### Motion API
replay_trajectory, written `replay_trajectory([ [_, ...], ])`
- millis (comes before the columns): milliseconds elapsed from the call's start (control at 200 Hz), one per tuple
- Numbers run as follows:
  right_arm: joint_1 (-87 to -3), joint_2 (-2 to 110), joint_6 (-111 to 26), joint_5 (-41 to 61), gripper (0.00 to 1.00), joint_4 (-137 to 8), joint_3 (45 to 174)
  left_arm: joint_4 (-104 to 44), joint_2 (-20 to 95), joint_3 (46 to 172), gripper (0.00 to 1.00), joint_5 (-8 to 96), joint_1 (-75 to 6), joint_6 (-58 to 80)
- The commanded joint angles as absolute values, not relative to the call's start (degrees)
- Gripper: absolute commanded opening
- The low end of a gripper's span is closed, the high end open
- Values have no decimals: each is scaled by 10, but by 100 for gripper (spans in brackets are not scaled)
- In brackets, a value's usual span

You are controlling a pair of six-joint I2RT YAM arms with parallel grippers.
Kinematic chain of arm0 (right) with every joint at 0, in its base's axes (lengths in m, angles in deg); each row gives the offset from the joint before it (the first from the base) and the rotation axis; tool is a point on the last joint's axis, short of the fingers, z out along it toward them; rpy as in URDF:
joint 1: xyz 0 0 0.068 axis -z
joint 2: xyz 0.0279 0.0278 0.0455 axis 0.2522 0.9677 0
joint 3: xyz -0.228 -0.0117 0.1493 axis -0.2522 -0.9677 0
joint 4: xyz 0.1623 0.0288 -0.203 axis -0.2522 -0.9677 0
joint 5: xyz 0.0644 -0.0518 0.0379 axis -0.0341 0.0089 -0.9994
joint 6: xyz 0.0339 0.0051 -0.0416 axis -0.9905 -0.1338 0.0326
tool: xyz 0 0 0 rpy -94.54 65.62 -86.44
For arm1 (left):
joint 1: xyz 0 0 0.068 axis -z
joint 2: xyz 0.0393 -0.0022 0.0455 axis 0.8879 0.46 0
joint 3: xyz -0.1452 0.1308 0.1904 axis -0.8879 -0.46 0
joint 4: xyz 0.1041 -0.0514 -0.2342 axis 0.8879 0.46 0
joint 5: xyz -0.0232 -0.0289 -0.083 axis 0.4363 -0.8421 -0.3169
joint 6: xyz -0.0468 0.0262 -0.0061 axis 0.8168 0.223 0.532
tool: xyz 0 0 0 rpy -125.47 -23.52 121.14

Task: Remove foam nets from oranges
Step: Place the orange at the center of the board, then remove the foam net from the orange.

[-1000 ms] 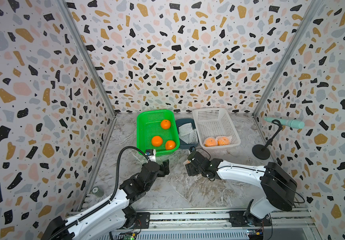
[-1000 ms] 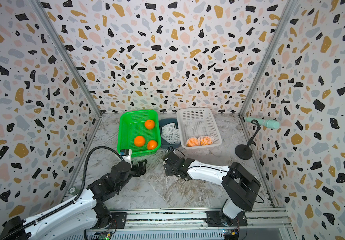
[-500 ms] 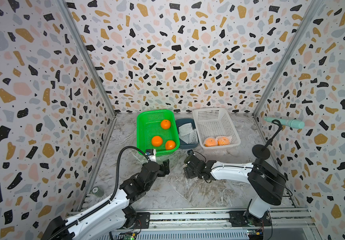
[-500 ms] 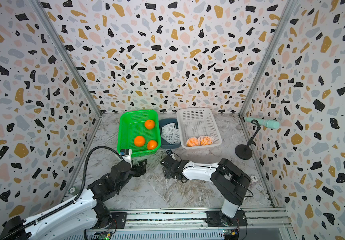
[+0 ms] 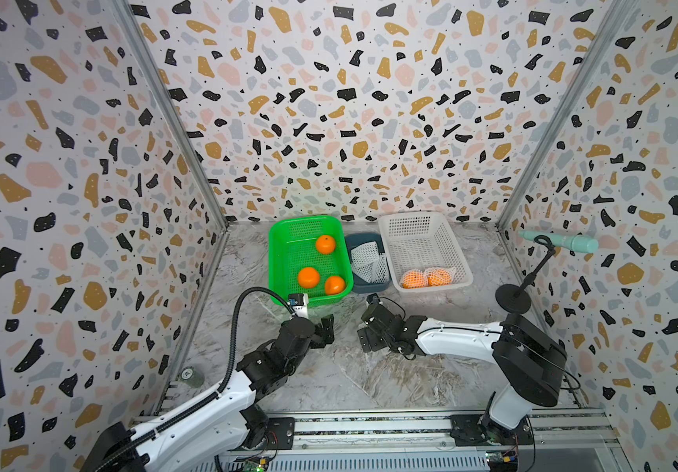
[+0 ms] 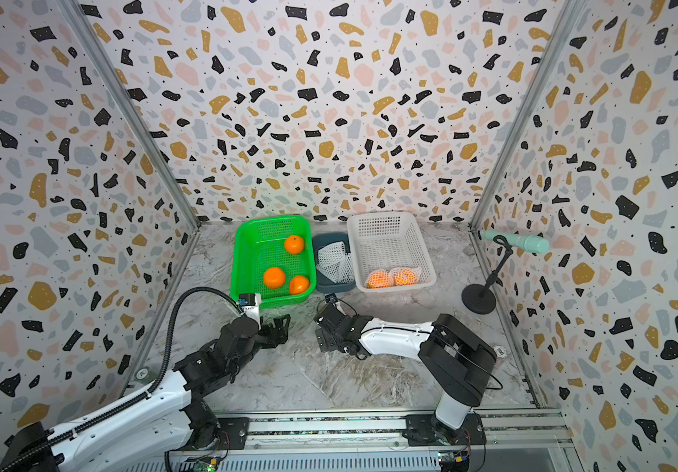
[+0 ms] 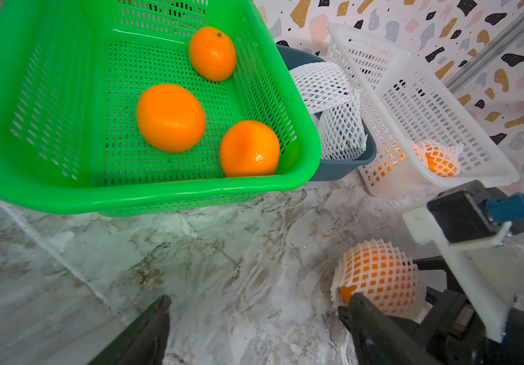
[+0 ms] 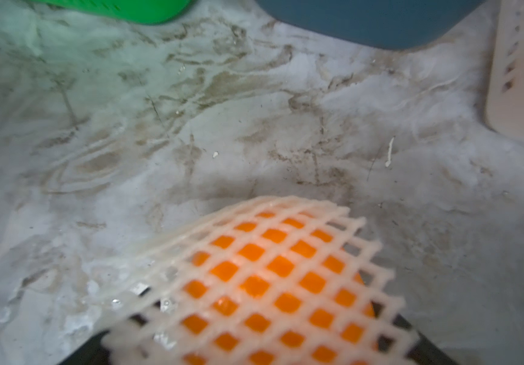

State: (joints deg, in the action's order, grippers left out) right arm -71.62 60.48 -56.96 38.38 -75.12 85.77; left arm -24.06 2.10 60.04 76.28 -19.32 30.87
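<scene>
**Left gripper** (image 7: 259, 300): jaws wide apart, nothing between them. One finger (image 7: 368, 319) is just beside the netted orange; contact cannot be told.

**Right gripper** (image 5: 368, 323): jaws stand on either side of the netted orange (image 7: 377, 278). Whether they press on it cannot be told. It faces the left gripper across a short gap, near the middle of the table (image 5: 370, 380).

**Netted orange:** low by the table between the two grippers. White foam net covers most of it, with bare skin showing at one end. It is hidden under the right gripper in both top views.

**Green basket** (image 5: 280, 253): far side, left of centre. It holds three bare oranges (image 5: 308, 277).

**Blue bin** (image 5: 366, 236): between the two baskets, against the green one. It holds empty foam nets (image 5: 368, 261).

**White basket** (image 5: 443, 241): far side, right of the bin. Two wrapped oranges (image 5: 414, 279) lie side by side at its near end.

**Black stand** (image 5: 513, 300): by the right wall, carrying a pale green bar (image 5: 558, 242).
</scene>
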Motion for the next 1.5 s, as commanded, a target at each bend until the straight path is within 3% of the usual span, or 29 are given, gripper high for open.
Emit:
replay_trajectory([
  [0, -719, 567, -565, 385, 98, -757, 868, -260, 21, 602, 89, 761, -195, 300],
  [556, -702, 535, -560, 357, 97, -749, 848, -259, 27, 606, 89, 753, -196, 297],
  [1497, -606, 448, -555, 212, 95, -660, 742, -345, 49, 572, 89, 679, -196, 302],
])
